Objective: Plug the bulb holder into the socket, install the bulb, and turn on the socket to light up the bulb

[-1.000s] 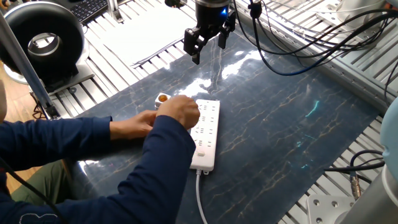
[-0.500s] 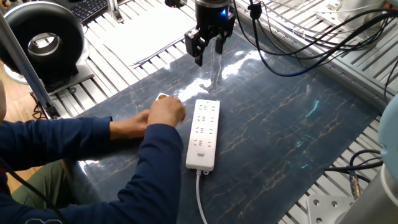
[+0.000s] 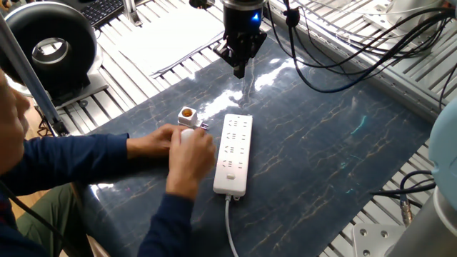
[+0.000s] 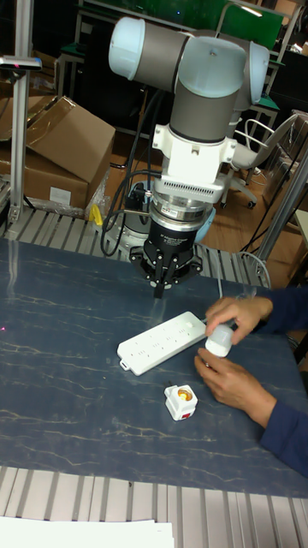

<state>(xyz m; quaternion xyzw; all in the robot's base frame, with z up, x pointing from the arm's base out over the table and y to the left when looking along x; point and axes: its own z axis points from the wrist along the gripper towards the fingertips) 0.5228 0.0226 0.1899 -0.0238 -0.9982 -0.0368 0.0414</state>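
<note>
A dark blue marbled mat [image 3: 321, 143] covers the table, framed by ribbed aluminium rails, with cardboard boxes [image 4: 60, 145] behind in the tall fixed view; the socket [image 3: 234, 152] lies in the middle of the mat, flat and outlets up, its white cord [image 3: 230, 228] running off its near end toward the table edge in the fixed view.

Taking the socket as the landmark: the bulb holder [image 3: 187, 115] stands on the mat just beside its long side, apart from it, with the orange-brass opening facing up and a pair of metal prongs showing at its side; the bulb [image 4: 218, 340] is near the socket's cord end in the tall fixed view, held in a person's two hands [image 4: 231, 377], one hand cupping it from above and the other beneath, the sleeves dark blue.

The gripper [image 3: 240, 63] hangs above the mat beyond the socket's far end, clear of it, pointing straight down; its fingers are drawn together to a narrow tip with nothing between them; black cables [image 3: 335, 50] loop across the rails behind it.
</note>
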